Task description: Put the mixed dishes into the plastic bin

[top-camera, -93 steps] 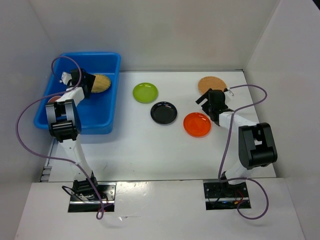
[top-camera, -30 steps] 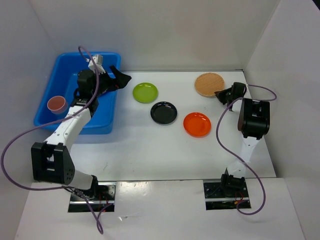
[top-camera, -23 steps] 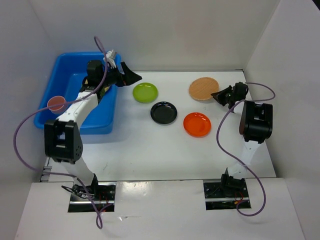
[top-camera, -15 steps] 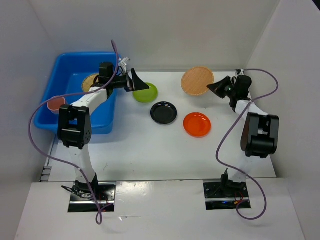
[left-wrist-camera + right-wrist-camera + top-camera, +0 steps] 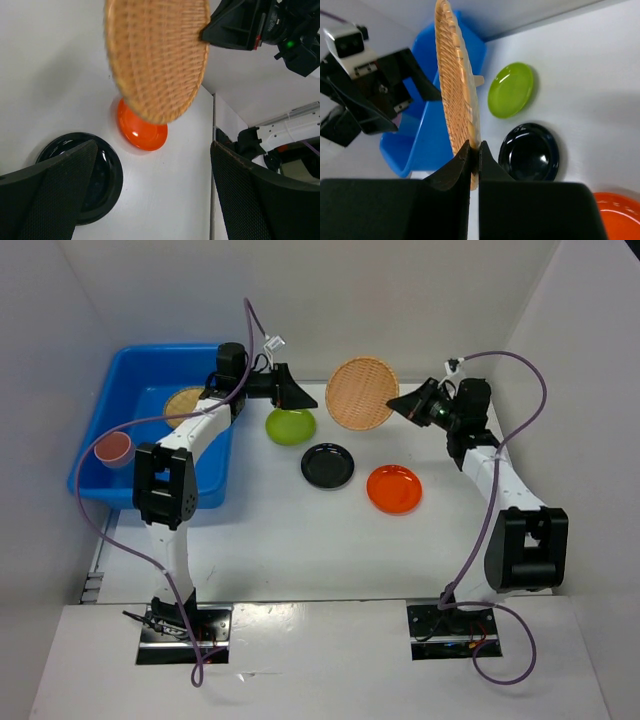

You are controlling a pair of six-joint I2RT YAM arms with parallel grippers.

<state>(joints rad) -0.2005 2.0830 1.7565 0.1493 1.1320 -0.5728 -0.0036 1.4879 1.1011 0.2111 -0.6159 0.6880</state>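
My right gripper (image 5: pixel 403 403) is shut on the rim of a woven tan plate (image 5: pixel 362 393), held up on edge above the back of the table; the right wrist view shows the plate (image 5: pixel 457 85) edge-on between the shut fingers (image 5: pixel 474 150). My left gripper (image 5: pixel 291 395) stands open just left of that plate, above the lime green plate (image 5: pixel 290 427); the woven plate (image 5: pixel 157 55) hangs ahead of its spread fingers (image 5: pixel 47 197). The black plate (image 5: pixel 328 466) and orange plate (image 5: pixel 394 489) lie on the table. The blue plastic bin (image 5: pixel 190 490) holds another woven plate (image 5: pixel 185 403) and a pink cup (image 5: pixel 113 449).
White walls close in the table at the back and on both sides. The left arm reaches from the bin's right rim across to the middle. Purple cables loop over both arms. The bin (image 5: pixel 415 145) lies behind the held plate in the right wrist view.
The right gripper has lifted the woven plate off the table and carried it left, tipping it on edge. The open left gripper has swung right, out of the bin, toward it.
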